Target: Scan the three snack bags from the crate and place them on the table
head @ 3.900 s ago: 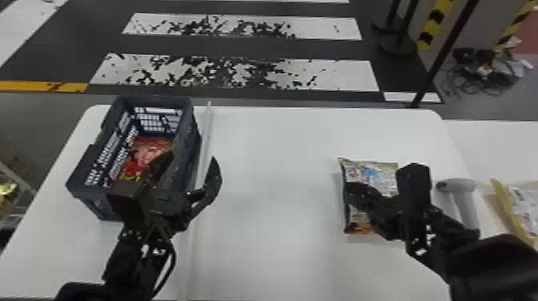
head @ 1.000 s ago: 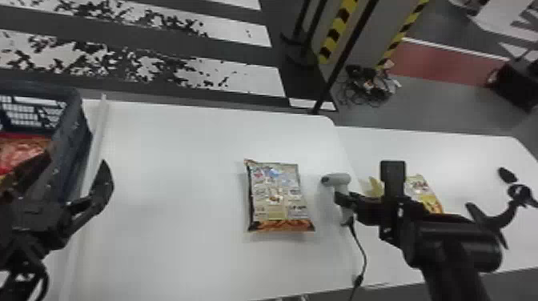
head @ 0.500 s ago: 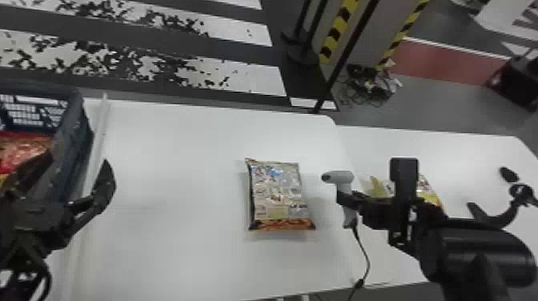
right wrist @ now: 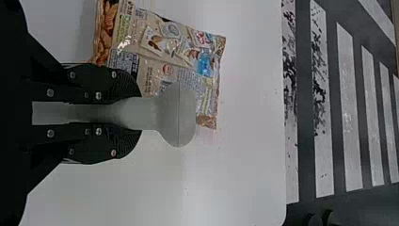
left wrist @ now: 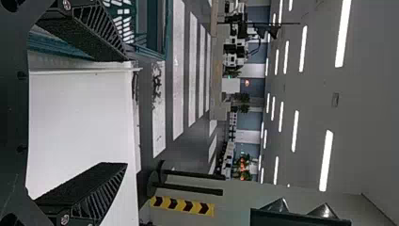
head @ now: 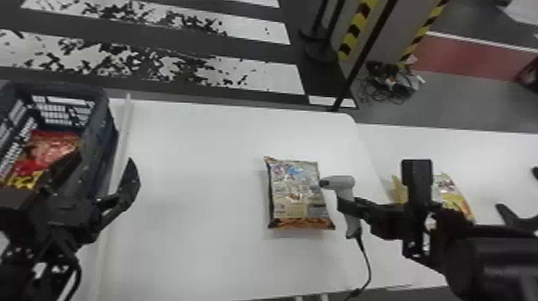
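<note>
Currently my right gripper clasps the scanner; left gripper wide. The snack bag looks light, slippery, crushable; I'd pinch it gently near an edge.

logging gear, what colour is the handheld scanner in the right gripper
Light grey, clearest in the right wrist view.

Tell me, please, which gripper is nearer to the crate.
Left. The left gripper hovers close beside the crate; the right gripper, holding the scanner, is far to the right, beyond the snack bag.
</note>
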`<control>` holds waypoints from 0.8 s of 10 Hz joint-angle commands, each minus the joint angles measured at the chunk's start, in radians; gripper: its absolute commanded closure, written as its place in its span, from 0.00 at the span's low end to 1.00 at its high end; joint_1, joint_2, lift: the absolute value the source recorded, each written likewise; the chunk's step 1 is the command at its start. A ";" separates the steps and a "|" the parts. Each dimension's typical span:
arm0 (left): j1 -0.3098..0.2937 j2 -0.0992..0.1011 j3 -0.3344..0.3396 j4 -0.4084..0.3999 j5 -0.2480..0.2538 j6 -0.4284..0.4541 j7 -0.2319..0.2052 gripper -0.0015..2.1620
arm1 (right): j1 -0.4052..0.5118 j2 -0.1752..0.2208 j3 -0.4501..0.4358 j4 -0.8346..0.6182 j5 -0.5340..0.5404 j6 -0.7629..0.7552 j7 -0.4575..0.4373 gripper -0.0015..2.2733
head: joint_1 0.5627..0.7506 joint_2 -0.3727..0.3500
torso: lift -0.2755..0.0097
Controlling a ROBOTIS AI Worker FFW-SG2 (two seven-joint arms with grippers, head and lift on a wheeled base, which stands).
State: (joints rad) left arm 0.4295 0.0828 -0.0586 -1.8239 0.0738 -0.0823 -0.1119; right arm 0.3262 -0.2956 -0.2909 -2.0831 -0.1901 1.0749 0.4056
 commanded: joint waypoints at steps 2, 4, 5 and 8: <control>0.000 0.000 0.000 0.002 0.001 -0.001 0.000 0.04 | 0.008 0.009 0.035 -0.011 0.000 0.011 0.004 0.99 | 0.70 0.23 | 0.75; 0.000 -0.002 0.000 0.003 0.000 -0.001 0.000 0.04 | 0.007 0.010 0.050 -0.006 0.003 0.011 0.002 0.99 | 0.70 0.25 | 0.75; 0.000 -0.002 0.000 0.005 0.001 -0.001 0.000 0.04 | 0.005 0.010 0.052 -0.003 0.004 0.011 0.002 0.99 | 0.70 0.26 | 0.75; 0.000 -0.003 0.000 0.005 0.001 -0.001 0.000 0.04 | 0.004 0.010 0.038 -0.002 0.003 0.004 0.004 0.99 | 0.70 0.27 | 0.75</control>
State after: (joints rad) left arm 0.4295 0.0808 -0.0583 -1.8193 0.0749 -0.0835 -0.1119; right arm 0.3298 -0.2853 -0.2459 -2.0848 -0.1865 1.0816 0.4089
